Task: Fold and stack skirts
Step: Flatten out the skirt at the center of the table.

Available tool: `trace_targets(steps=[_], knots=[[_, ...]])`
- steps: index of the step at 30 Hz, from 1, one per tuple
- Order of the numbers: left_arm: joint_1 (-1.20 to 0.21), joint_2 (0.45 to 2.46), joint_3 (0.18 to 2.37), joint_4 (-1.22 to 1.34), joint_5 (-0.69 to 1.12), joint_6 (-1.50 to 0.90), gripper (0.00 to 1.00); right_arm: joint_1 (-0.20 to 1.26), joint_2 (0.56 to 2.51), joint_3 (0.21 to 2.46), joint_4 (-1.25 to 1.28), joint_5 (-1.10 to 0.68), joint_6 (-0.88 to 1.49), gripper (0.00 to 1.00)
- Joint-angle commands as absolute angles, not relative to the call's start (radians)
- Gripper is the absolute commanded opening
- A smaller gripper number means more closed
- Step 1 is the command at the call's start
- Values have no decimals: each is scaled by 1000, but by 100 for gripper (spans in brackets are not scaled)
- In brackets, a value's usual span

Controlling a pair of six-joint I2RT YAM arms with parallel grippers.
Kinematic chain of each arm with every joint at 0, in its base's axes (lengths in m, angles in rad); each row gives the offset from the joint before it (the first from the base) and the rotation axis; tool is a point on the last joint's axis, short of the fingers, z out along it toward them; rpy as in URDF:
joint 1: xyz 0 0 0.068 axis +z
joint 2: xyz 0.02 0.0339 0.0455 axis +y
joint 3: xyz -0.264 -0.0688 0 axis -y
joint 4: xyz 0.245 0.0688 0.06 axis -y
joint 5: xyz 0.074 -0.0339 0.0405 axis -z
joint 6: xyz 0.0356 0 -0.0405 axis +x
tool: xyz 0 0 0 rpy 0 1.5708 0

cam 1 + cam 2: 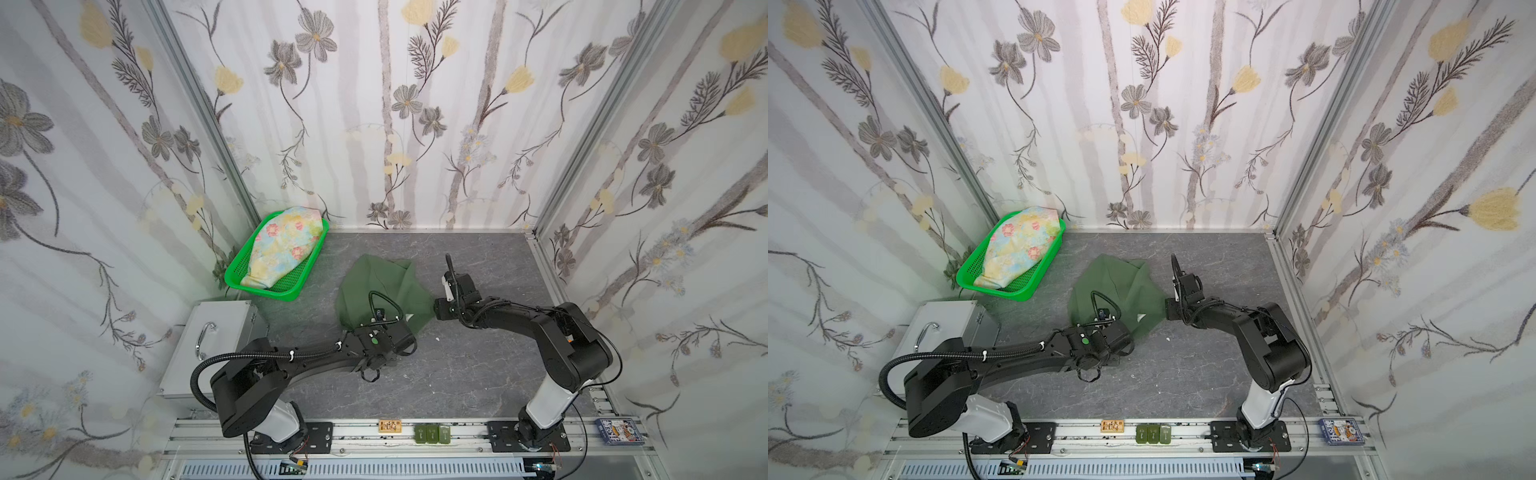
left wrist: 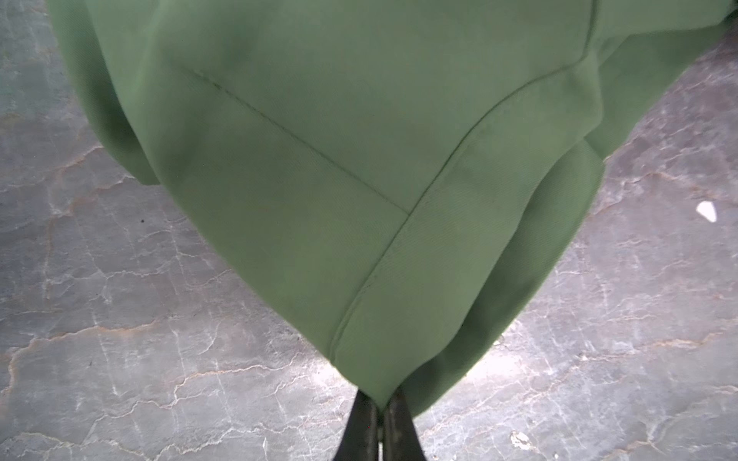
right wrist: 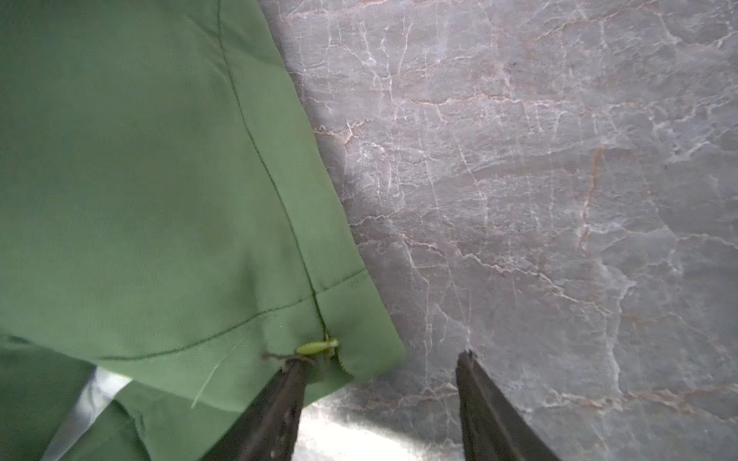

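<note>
Gripping a seamed corner of the olive-green skirt (image 2: 359, 159), the left gripper (image 2: 379, 403) has its jaws pressed together on the cloth. In the left wrist view we see the fabric fanning away from the pinch point over the grey marble-patterned tabletop (image 2: 120, 319).

We find the right gripper (image 3: 381, 359) with its jaws apart. In the right wrist view a hemmed corner of the same skirt (image 3: 159, 179) lies in the gap between them. One finger (image 3: 287, 399) overlaps the cloth just beside a small light-green tab (image 3: 317, 347) at the seam end, and the other finger (image 3: 479, 399) is over bare tabletop. Nothing is clamped on this side.

In both top views we locate the olive-green skirt (image 1: 382, 291) (image 1: 1117, 291) crumpled near the middle of the tabletop (image 1: 457, 365), between the two wrists. The left arm reaches its near edge and the right arm its right-hand edge.

The floral skirt (image 1: 282, 245) (image 1: 1021, 245) lies bundled in the bright green basket (image 1: 266, 293) (image 1: 1005, 293). The basket sits at the far left corner of the table, well apart from the olive-green skirt.

We note a small white scrap (image 1: 436, 339) (image 2: 707, 210) on the tabletop near the skirt's near edge.
</note>
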State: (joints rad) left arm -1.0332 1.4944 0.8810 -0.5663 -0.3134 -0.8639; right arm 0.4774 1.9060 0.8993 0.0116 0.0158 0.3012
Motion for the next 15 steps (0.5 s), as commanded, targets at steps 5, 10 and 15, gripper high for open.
trace_targets(steps=[5,10,15], knots=[[-1025,1455,881,-587,-347,-865,0,478,1944,940,34,32,288,61],[-1016,1429,870,-591,-354,-867,0,479,1967,961,57,-7,290,55],[-1008,1424,868,-592,-356,-864,0,478,1987,971,69,-61,292,43]])
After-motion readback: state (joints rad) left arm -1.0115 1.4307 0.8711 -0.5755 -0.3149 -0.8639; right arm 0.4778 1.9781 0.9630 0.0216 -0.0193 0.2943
